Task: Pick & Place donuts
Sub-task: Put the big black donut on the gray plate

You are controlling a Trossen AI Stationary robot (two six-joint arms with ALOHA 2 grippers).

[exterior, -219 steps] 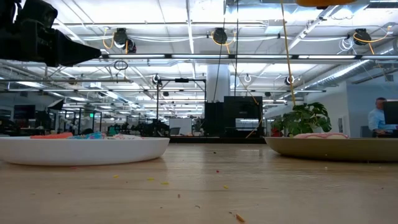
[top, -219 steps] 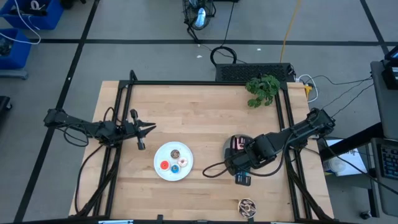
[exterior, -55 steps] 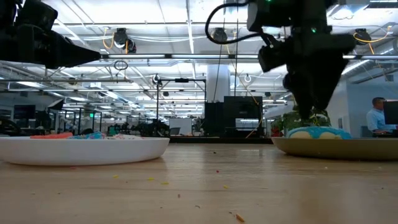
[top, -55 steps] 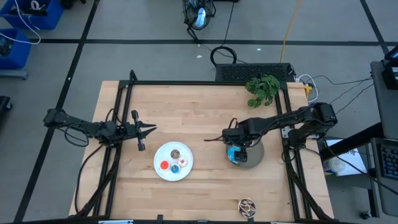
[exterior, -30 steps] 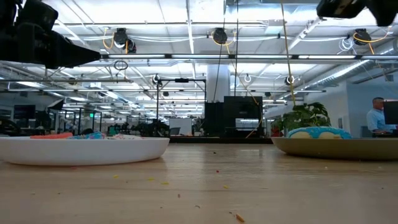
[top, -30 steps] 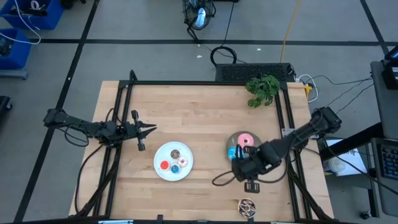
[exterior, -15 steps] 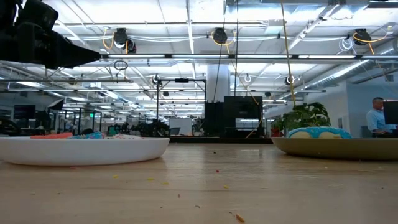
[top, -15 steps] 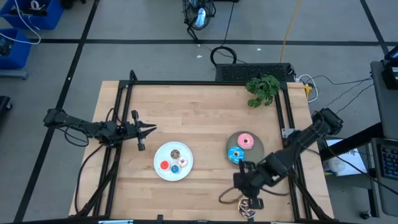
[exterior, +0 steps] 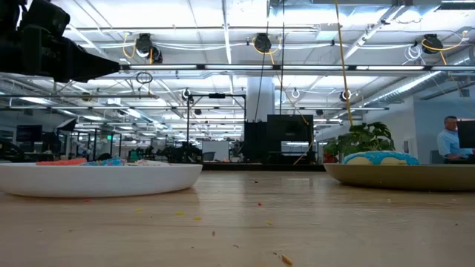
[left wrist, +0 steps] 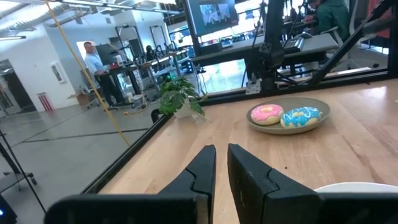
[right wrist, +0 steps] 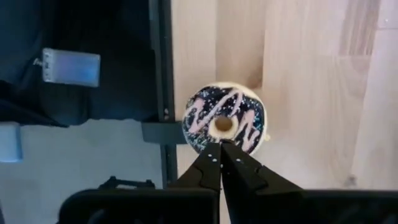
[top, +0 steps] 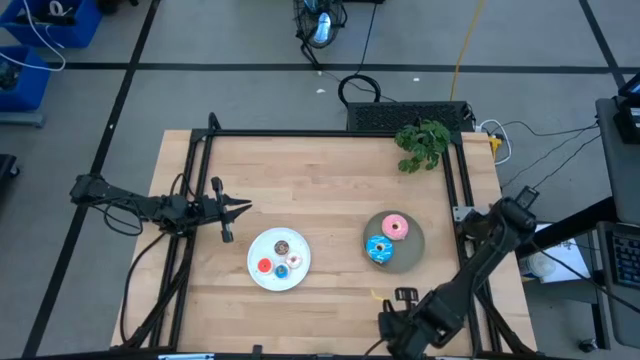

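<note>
A light wooden table (top: 330, 200) framed by black rails is being viewed from above. A round white plate (top: 257, 266) is resting near its front middle, and a round grey plate (top: 408, 252) is lying to the right of it, well apart. A leafy green plant (top: 422, 143) is sitting at the far right corner. A dark speckled donut (right wrist: 225, 119) is resting directly on the wood right at the table's front edge. Small crumbs (exterior: 285, 259) are being seen scattered over the surface.
</note>
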